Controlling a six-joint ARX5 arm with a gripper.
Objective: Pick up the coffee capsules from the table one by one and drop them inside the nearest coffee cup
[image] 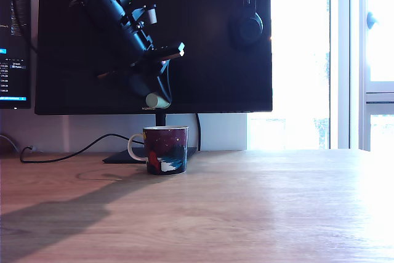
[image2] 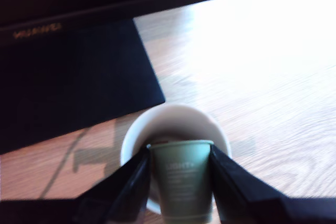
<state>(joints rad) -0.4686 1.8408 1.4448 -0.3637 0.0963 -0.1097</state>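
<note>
Overhead, the gripper [image2: 181,182] hung above the cup [image: 165,149], its fingers [image2: 123,187] clenched on a pale green capsule [image2: 184,179] held clear of the rim. In the wrist view the capsule sat over the nearer part of the white mouth, not its middle, and something dark seemed to lie inside already, though blur hid what. The risk was a drop off-centre: the capsule could strike the rim and bounce onto the table [image: 258,214], or roll toward the monitor [image: 209,35] stand behind.
</note>
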